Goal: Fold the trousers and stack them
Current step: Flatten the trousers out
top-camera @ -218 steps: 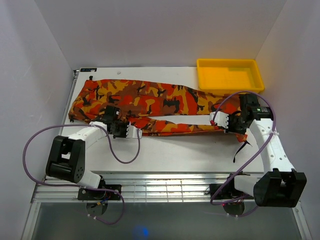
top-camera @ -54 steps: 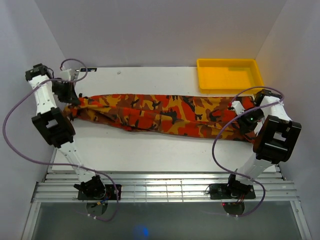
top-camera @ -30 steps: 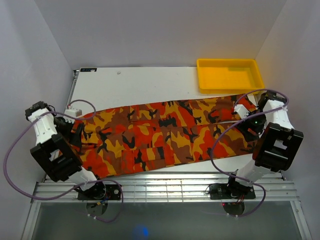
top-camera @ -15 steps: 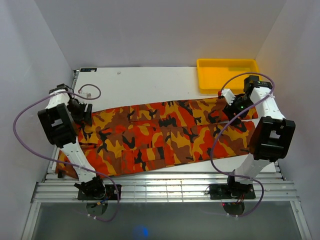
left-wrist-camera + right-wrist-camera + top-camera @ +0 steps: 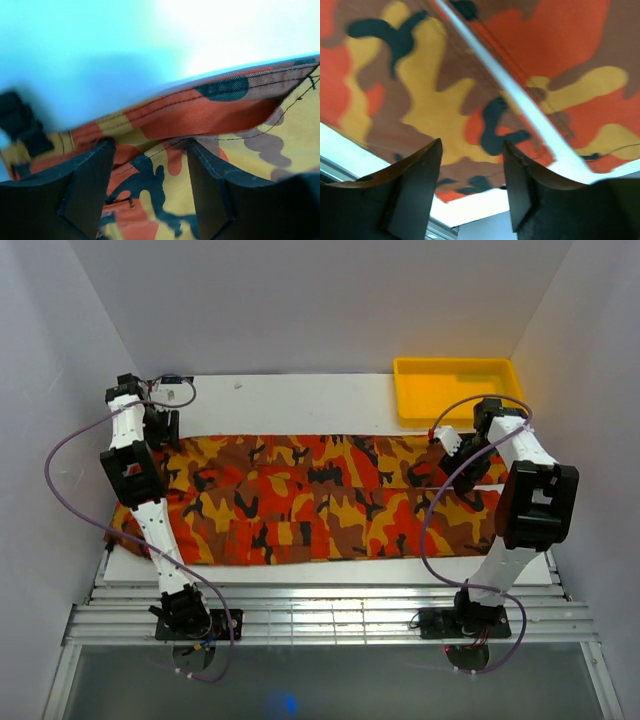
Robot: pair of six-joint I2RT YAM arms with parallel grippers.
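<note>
Trousers lie spread flat across the table. The wider end is on my left and the leg ends on my right, with the 2 legs side by side. The near-left corner of the cloth reaches past the table's left edge.

My left pincer is at the far-left corner of the trousers. In the left wrist view its 2 fingers stand apart. Camouflage cloth and a stitched band show in the gap, nothing pinched.

My right pincer is at the right end, over the near leg. In the right wrist view its 2 fingers are apart too. There is cloth beyond them, and a thin white strip of table shows between the 2 legs.

Cannot tell whether either pincer touches the cloth.

Yellow tray sits at the table's far-right corner, just beyond the leg ends.
</note>
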